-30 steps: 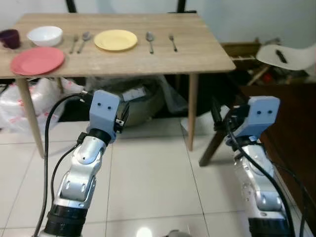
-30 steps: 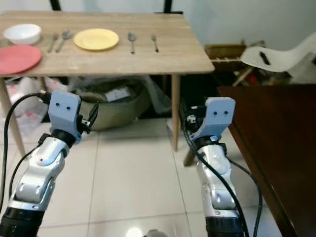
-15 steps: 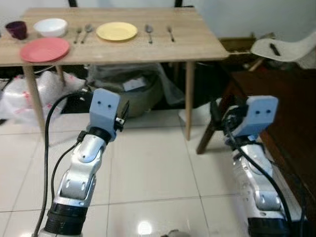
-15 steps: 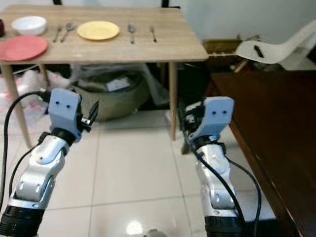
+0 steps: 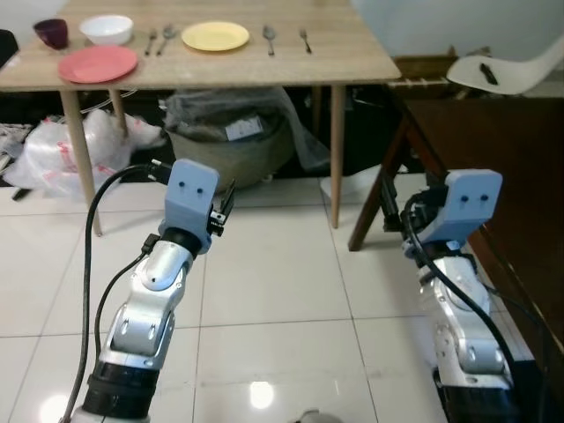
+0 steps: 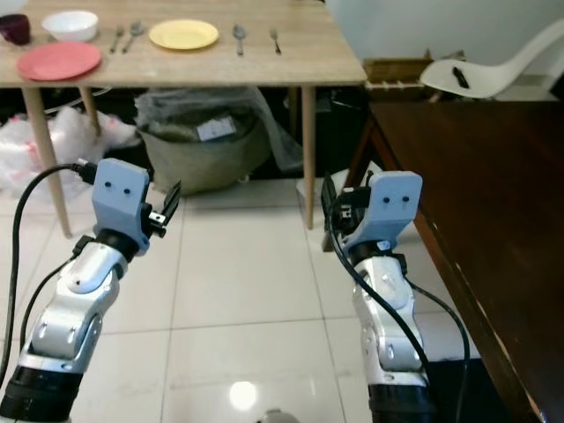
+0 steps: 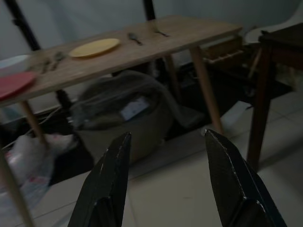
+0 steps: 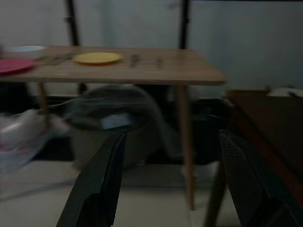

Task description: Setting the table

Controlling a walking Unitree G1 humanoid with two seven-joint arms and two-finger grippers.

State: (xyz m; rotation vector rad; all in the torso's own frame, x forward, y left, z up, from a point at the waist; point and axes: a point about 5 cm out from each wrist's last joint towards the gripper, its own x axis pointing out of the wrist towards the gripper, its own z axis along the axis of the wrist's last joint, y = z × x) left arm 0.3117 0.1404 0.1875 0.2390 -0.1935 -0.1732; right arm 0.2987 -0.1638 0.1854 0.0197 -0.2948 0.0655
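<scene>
While both arms are raised over the white tiled floor (image 5: 282, 291), the wooden desk (image 5: 352, 62) stands well apart from them, ahead of the robot. On the desk top, the yellow plate (image 5: 216, 36) serves as reference. Two pieces of cutlery, a spoon (image 5: 269, 37) and a fork (image 5: 305, 39), lie just to the right of the yellow plate. Another pair of cutlery (image 5: 159, 38) lies just to its left. Further left of the yellow plate stands a white bowl (image 5: 106, 28), with a dark purple cup (image 5: 51, 33) beyond it. A red plate (image 5: 97, 63) lies left of the yellow plate and nearer the desk's front edge.

The left gripper (image 7: 165, 184) is held in free air, pointing toward the desk; its two black fingers (image 7: 106, 189) stand spread apart with nothing between them. The right gripper (image 8: 173, 182) is likewise held in free air, fingers (image 8: 97, 184) spread apart and empty.

Under the desk, below the yellow plate, sits a round basket covered in clear plastic (image 5: 233, 145). White plastic bags (image 5: 53, 159) lie on the floor beside the desk's left leg. A dark brown table (image 6: 476, 194) stands to the right of the desk, and a white chair (image 5: 515, 75) is beyond it.
</scene>
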